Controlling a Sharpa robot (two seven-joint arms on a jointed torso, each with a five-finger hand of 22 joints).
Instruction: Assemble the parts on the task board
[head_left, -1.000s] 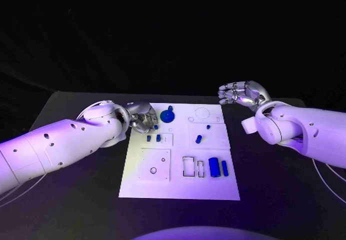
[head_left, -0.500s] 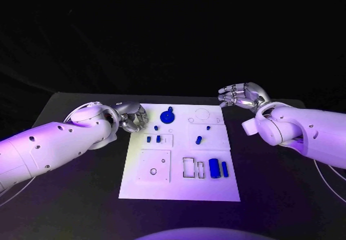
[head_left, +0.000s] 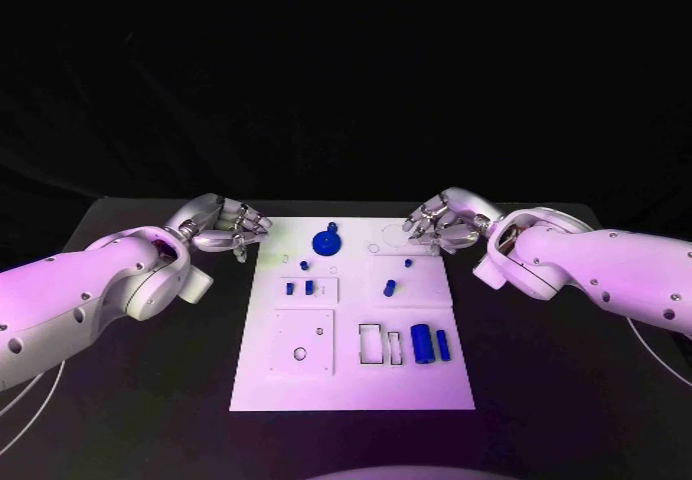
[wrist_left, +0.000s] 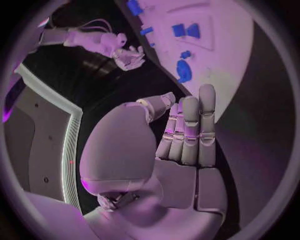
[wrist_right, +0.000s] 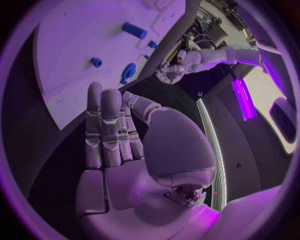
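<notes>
On the black table (head_left: 548, 380) the white task board (head_left: 353, 385) lies with its long axis running from 12 to 6 o'clock. Since a second ago the left hand (head_left: 224, 228) has drawn off the board's 10 o'clock corner and now hovers just beside that edge, fingers together and loosely curled, holding nothing. The right hand (head_left: 444, 221) has come in from the 1 o'clock side to hang over the board's far corner, likewise loosely curled and empty.

A blue round knobbed part (head_left: 327, 241) sits near the board's 12 o'clock end. The blue cylinder (head_left: 421, 343) and slim blue bar (head_left: 443, 345) lie side by side toward 5 o'clock, both pointing 12 to 6. Darkness surrounds the table.
</notes>
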